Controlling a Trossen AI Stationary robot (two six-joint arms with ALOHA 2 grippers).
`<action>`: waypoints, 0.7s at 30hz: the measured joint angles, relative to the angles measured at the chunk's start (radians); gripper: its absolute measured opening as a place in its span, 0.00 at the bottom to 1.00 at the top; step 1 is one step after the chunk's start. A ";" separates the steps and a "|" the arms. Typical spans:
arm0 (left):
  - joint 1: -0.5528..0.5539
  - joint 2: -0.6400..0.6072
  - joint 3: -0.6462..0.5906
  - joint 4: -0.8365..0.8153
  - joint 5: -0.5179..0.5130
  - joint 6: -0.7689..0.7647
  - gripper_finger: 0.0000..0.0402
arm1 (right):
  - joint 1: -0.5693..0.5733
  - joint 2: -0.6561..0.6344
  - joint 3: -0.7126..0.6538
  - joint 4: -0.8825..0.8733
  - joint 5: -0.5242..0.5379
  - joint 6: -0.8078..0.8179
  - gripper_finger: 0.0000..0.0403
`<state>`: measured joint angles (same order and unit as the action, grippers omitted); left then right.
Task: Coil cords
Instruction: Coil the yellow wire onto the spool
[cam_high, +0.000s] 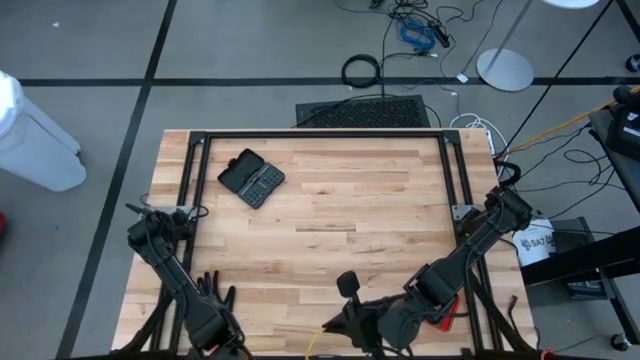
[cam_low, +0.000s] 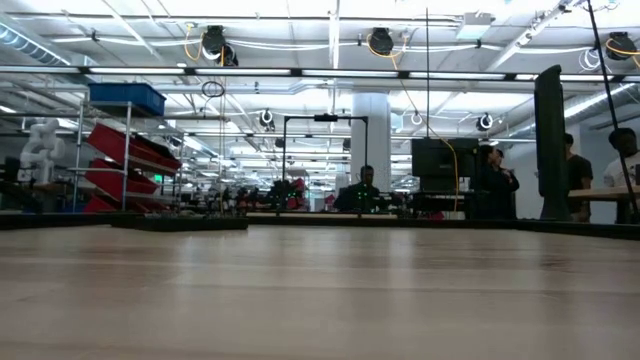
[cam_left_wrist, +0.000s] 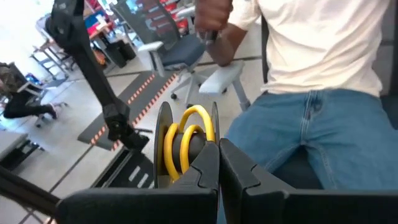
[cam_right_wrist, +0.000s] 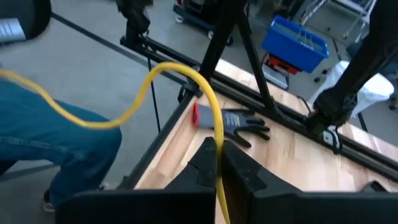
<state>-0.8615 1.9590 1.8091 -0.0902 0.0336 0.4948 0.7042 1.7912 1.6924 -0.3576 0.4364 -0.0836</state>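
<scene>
The yellow cord (cam_right_wrist: 186, 78) arcs from my right gripper (cam_right_wrist: 219, 163) out past the table's near edge; a short piece shows in the high view (cam_high: 325, 324). My right gripper (cam_high: 345, 322) is at the near edge, shut on the cord. My left gripper (cam_left_wrist: 219, 167) is shut at the near left edge (cam_high: 215, 335), pointing off the table. Just beyond its tips, loops of yellow cord (cam_left_wrist: 180, 140) wind round a black round part (cam_left_wrist: 194, 146). Whether it touches them I cannot tell. My right gripper pinches the yellow cord (cam_right_wrist: 217, 146) between its two fingers, which lie across it. One stretch rises from the fingers and bends over the table's near edge. The other runs back between the fingers (cam_right_wrist: 221, 202). The held stretch is clear of the table.
A grey glove with a red cuff (cam_right_wrist: 239, 121) lies near the table's front left (cam_high: 210, 290). A black case (cam_high: 252, 178) lies at the far left. A person in a white shirt and jeans (cam_left_wrist: 323, 124) sits close to the near edge. A black frame (cam_high: 320, 135) rims the table.
</scene>
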 joint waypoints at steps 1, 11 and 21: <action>0.004 0.005 0.000 -0.001 0.000 0.000 0.00 | 0.004 0.000 0.000 0.010 0.000 -0.007 0.00; 0.062 0.030 0.000 0.010 0.026 -0.042 0.00 | 0.047 -0.006 0.030 0.052 -0.024 -0.022 0.00; 0.060 0.030 0.000 0.032 -0.045 -0.044 0.00 | 0.084 -0.006 0.056 0.032 -0.017 -0.007 0.00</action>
<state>-0.8019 1.9888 1.8091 -0.0582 -0.0119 0.4511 0.7883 1.7851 1.7485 -0.3254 0.4194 -0.0906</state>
